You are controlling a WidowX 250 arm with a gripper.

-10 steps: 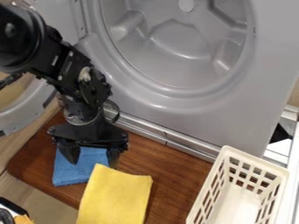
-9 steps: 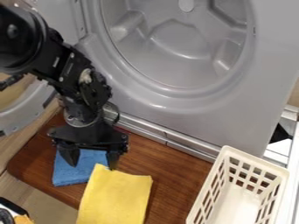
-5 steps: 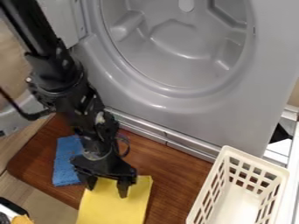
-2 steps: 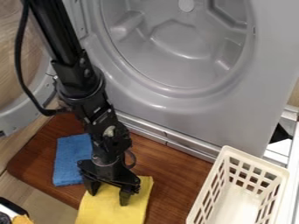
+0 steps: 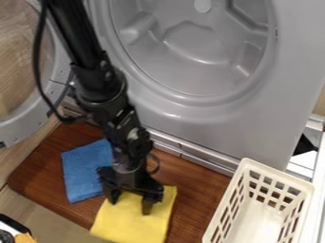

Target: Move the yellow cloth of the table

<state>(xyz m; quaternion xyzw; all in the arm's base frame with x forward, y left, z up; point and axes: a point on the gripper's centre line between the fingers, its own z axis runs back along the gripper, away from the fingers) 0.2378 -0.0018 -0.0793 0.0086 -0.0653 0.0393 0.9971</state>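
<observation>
My gripper hangs over the upper half of the yellow cloth, its two fingers spread apart and the tips at the cloth's surface. The cloth lies flat near the front edge of the brown wooden table, and the gripper covers part of its top. Just left of the gripper, the blue cloth lies on the table, its right side close behind the arm.
A cream slotted basket stands at the lower right. Behind the table rises a grey washing machine front with a round recess. Its open door is at the left, beside the arm. Some small items lie at the lower left corner.
The arm has swung right and toward the front, from above the blue cloth to over the yellow one. Both cloths have lately shifted and turned a little, the yellow one rightward.
</observation>
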